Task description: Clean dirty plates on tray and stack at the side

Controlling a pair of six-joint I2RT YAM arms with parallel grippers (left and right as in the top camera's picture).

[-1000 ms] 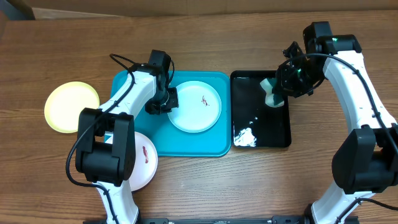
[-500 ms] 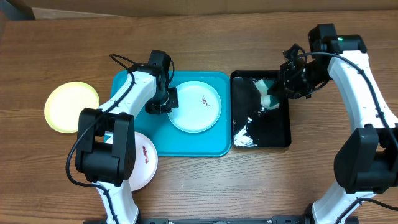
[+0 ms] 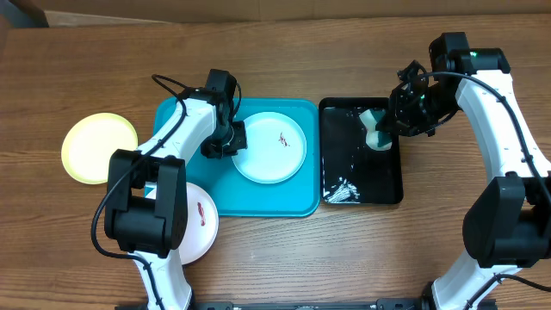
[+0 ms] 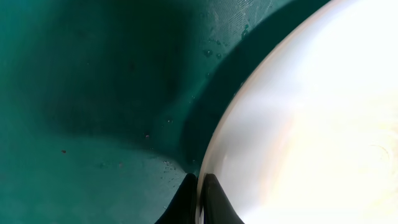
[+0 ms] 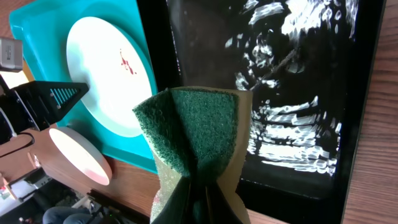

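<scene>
The teal tray [image 3: 258,198] holds a pale blue plate [image 3: 271,148] with a small red smear. My left gripper [image 3: 225,138] is shut on that plate's left rim; the left wrist view shows the fingers [image 4: 199,199] pinching the rim of the plate [image 4: 311,124] over the tray floor [image 4: 93,93]. A yellow plate [image 3: 99,147] lies on the table to the left. A white smeared plate [image 3: 196,221] lies by the tray's front left corner. My right gripper [image 3: 383,129] is shut on a green sponge [image 5: 199,130] above the black tray [image 3: 379,176].
The black tray has white reflections on water at its front left. The right wrist view shows the teal tray [image 5: 43,37], the plate on it [image 5: 106,68] and the white plate [image 5: 78,155]. The left arm's base overlaps the white plate.
My right gripper with the sponge stayed nearly still above the black tray. The reflections on the water have changed shape. The left arm has not moved.
</scene>
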